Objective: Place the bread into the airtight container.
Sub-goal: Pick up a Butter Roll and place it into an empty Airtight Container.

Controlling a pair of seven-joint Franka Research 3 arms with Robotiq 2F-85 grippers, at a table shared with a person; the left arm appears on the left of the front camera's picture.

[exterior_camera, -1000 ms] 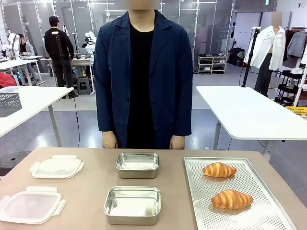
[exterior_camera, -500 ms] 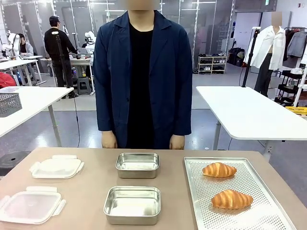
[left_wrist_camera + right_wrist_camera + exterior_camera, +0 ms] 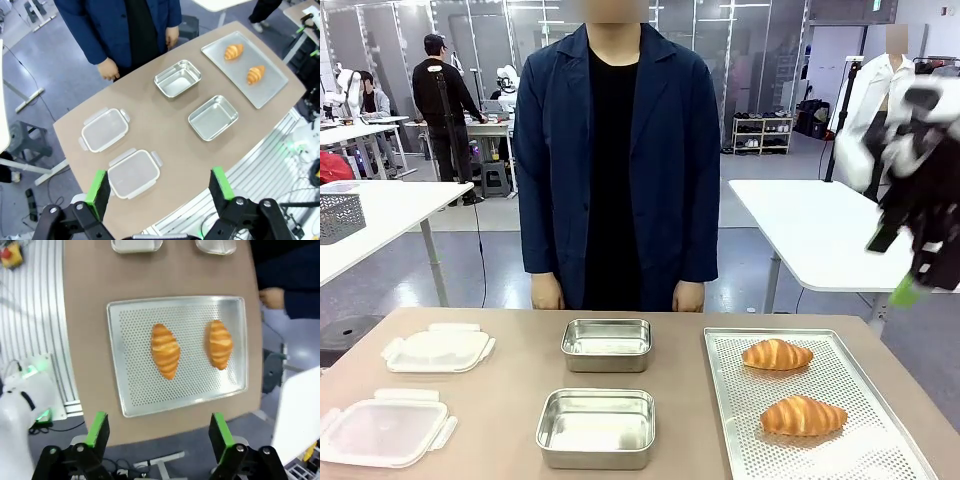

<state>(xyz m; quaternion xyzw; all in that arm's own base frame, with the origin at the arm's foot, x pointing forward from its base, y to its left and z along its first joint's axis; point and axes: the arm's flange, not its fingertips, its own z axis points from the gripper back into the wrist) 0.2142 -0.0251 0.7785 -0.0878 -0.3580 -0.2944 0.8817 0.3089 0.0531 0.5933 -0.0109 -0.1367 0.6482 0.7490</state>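
Two croissants lie on a perforated tray (image 3: 750,452) at the right end of the worktop (image 3: 505,400). The far croissant (image 3: 777,354) sits toward the tray's far edge and the near croissant (image 3: 803,416) toward its middle. They lie apart and roughly parallel, long axes across the tray.

Two open metal containers stand in the middle of the worktop. The far container (image 3: 606,363) is by the far edge, in front of the person (image 3: 615,150), and the near container (image 3: 595,458) is by the robot's edge. Both look empty. Two plastic lids (image 3: 437,350) lie at the left end.

The bread will likely be very light, with a soft inside and a flaky crust that dents and sheds crumbs under pressure. The best hold is probably across the thick middle, pads on the two long flanks, squeezing only lightly. The tapered tips would likely break or slip.

The right tool (image 3: 157,434) hangs high above the tray, jaws spread wide, holding and touching nothing. Both croissants show between its green pads. The left tool (image 3: 159,192) is also wide open and empty, high over the worktop's left end.
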